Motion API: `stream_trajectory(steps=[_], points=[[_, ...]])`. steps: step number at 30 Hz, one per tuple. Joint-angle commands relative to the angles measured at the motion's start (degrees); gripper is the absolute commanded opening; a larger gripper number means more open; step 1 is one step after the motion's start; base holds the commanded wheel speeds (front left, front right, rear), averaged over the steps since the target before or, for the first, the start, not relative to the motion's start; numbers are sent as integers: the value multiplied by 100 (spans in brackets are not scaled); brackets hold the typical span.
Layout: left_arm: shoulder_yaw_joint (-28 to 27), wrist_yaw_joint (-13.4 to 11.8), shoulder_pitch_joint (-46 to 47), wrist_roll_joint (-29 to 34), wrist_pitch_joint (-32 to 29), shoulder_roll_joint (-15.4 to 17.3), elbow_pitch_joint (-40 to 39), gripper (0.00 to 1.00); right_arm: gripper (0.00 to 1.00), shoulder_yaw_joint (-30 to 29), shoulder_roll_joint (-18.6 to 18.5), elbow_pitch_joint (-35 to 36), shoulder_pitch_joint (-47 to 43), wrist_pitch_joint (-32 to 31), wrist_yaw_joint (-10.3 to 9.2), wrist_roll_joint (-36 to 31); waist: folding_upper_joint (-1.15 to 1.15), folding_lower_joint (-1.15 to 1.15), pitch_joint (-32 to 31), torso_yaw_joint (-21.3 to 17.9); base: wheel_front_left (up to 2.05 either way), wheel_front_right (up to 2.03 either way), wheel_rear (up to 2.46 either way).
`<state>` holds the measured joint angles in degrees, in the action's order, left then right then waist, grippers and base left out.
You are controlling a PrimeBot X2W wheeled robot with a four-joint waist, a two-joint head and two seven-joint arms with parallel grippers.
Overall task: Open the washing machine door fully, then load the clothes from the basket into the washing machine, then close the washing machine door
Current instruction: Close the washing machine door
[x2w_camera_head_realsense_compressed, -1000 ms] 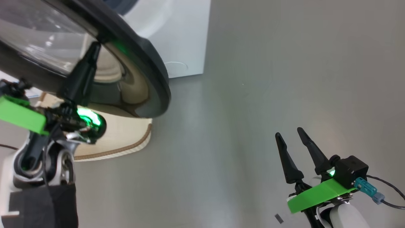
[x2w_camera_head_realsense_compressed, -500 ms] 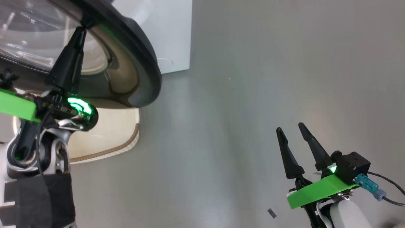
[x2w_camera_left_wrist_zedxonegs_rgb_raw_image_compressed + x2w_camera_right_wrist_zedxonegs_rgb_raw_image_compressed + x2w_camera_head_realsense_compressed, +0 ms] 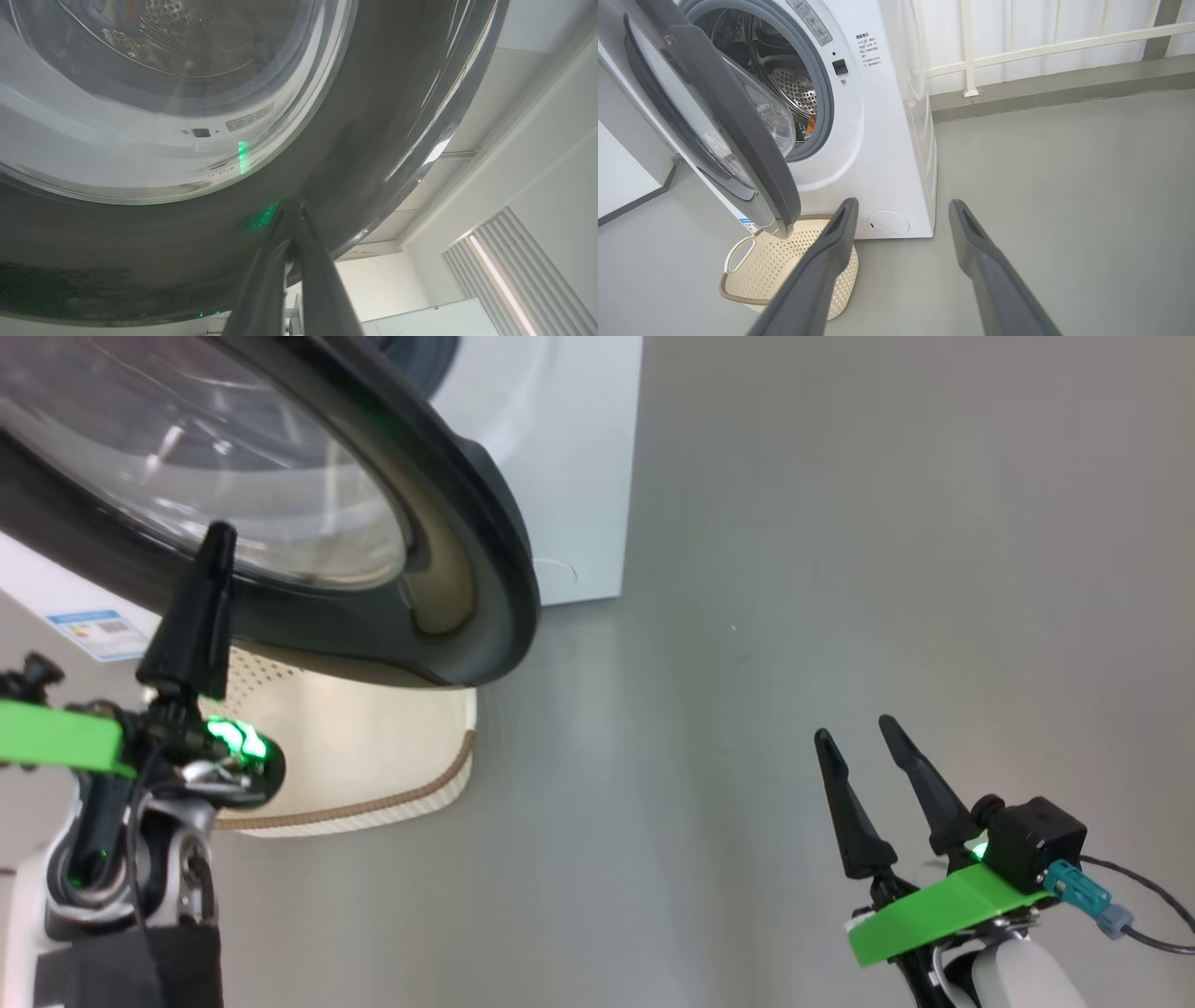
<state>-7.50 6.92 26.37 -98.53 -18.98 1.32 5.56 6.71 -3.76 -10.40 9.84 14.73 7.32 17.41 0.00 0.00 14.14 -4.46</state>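
The washing machine door [image 3: 467, 569], a black ring around clear glass, stands partly swung out from the white washing machine [image 3: 882, 154]. My left gripper [image 3: 218, 534] is shut, and its tip rests against the door's black ring [image 3: 373, 140]; in the left wrist view the left gripper [image 3: 290, 205] holds nothing. The cream basket [image 3: 784, 266] sits on the floor under the door, against the machine's front. No fabric shows in the part of it I see. A small orange patch [image 3: 811, 125] lies low in the drum; I cannot tell what it is. My right gripper [image 3: 854, 730] is open over bare floor.
The grey floor [image 3: 840, 523] stretches to the right of the machine. A white railing and curtain [image 3: 1017, 42] stand behind it. The small round white flap [image 3: 888, 223] is low on the machine's front, and a blue label [image 3: 98, 627] sits at the left.
The head camera has shifted. The left gripper's tip now sits lower and further left on the door. The right gripper holds the same open pose.
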Motion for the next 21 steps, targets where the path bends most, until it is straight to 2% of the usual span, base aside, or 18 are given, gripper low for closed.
stream_trajectory(steps=[1,15,21], points=[[-145,57,-31,28,17,155,-179,0,100,137,-7,111,-60,27,17,17,0,0,-181,162,0,0,0],[-161,57,-683,783,802,155,-63,0,100,151,0,82,-274,27,17,44,0,0,-602,386,0,0,0],[-164,57,-952,820,1088,155,-24,0,100,133,4,76,-398,27,17,63,0,0,-821,411,0,0,0]])
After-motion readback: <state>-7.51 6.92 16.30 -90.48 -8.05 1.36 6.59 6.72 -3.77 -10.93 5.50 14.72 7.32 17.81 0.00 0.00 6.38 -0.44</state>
